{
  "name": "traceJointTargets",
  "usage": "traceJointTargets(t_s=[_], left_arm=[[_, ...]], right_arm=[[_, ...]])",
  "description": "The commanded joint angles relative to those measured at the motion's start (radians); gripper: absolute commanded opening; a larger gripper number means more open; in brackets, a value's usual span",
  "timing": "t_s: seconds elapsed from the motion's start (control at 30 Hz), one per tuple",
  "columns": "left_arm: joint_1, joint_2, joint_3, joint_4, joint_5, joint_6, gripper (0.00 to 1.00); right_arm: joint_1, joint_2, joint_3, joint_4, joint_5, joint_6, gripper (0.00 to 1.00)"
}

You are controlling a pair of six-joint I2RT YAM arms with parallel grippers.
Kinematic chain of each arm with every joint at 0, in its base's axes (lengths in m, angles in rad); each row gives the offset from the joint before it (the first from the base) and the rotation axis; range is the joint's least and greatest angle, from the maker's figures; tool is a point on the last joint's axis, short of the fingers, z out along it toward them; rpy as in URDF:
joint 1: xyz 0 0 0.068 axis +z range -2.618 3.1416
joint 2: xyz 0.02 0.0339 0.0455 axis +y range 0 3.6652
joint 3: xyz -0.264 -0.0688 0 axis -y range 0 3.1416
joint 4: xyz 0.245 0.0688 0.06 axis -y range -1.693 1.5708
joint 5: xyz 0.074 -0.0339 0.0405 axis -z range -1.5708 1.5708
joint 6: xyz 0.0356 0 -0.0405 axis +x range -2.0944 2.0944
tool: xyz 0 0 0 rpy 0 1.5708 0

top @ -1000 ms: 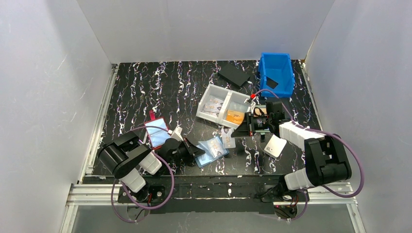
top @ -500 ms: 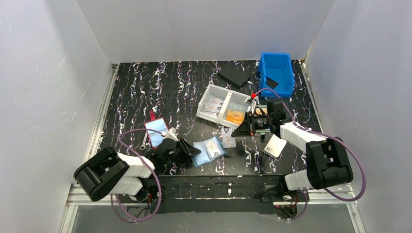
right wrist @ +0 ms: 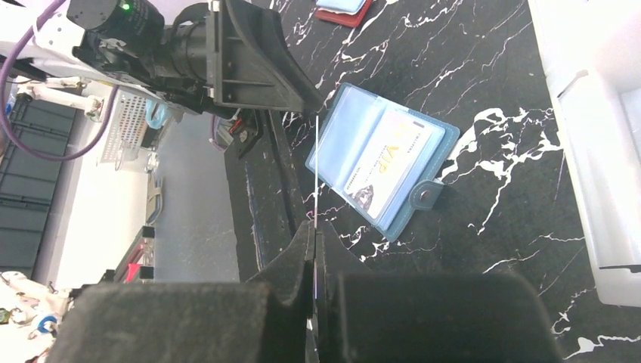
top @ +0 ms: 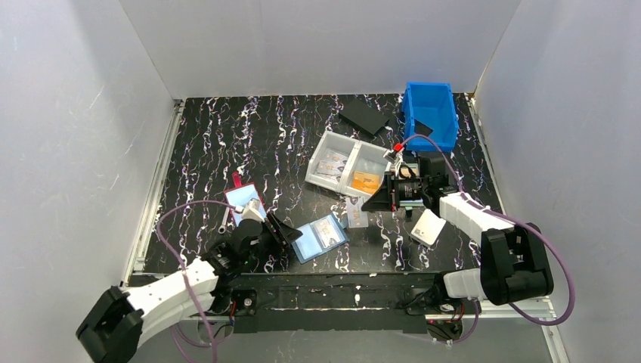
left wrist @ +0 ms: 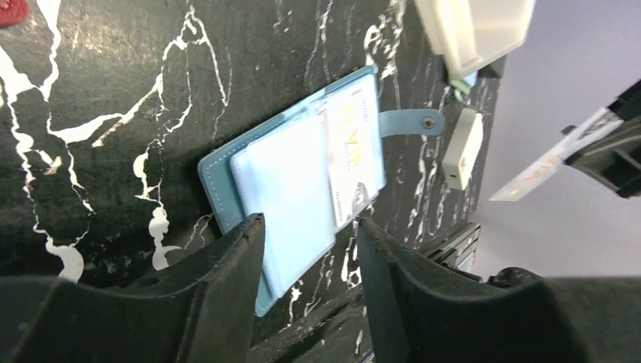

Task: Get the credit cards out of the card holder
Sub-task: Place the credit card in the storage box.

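Note:
The card holder (top: 319,237) lies open on the black marbled table, a light-blue bifold with a snap tab (left wrist: 412,122). One credit card (left wrist: 351,162) sits in its right panel, also seen as the printed card (right wrist: 393,162). My left gripper (left wrist: 310,227) is open at the holder's near left edge (top: 283,231), its jaws apart and pinching nothing. My right gripper (right wrist: 314,231) is shut on another credit card (right wrist: 316,174), seen edge-on. That gripper hovers to the right of the holder (top: 376,203), with the held card (top: 355,213) hanging from it.
A clear two-compartment tray (top: 344,168) with cards stands behind the holder. A blue bin (top: 431,113) and a flat black piece (top: 364,117) are at the back right. A red-edged holder (top: 243,206) lies left, a white box (top: 428,225) right.
My left gripper has opened and drawn back toward the near left, and its arm has swung low to the left. The holder slid slightly left. The right gripper keeps its card, nearly still.

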Motion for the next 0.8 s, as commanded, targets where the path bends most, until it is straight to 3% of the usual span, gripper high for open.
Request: traceJointTargets(t_s=[0.0,0.1,0.17,0.2,0.3,0.4,0.6,0.77], left_arm=[[0.005,-0.17,0.034,-0.234,-0.092,0.047,0.52],[0.006,-0.295,0.039,-0.338,-0.115,0.058,0.68],[0.007,-0.379,0.021,-0.339,-0.114,0.046,0.93],[0.007,-0.418,-0.005,-0.289,-0.094,0.043,0.98],[0.008,-0.495,-0.066,-0.106,-0.006,0.055,0.98],[0.008,-0.476,-0.024,-0.065,0.1,0.125,0.98],[0.005,-0.175,0.156,0.06,0.31,0.261,0.98],[-0.035,0.086,0.281,0.245,0.36,0.299,0.98]], right_arm=[[-0.013,-0.038,0.006,0.012,-0.04,-0.017,0.01],[-0.023,-0.046,0.007,0.016,-0.052,-0.014,0.01],[-0.03,-0.05,0.002,0.028,-0.071,-0.007,0.01],[-0.034,-0.052,0.001,0.039,-0.077,-0.003,0.01],[-0.042,-0.061,-0.003,0.054,-0.09,0.013,0.01],[-0.047,-0.074,-0.013,0.083,-0.094,0.045,0.01],[-0.052,-0.086,-0.013,0.14,-0.116,0.13,0.01],[-0.055,-0.094,0.024,0.152,-0.149,0.229,0.01]])
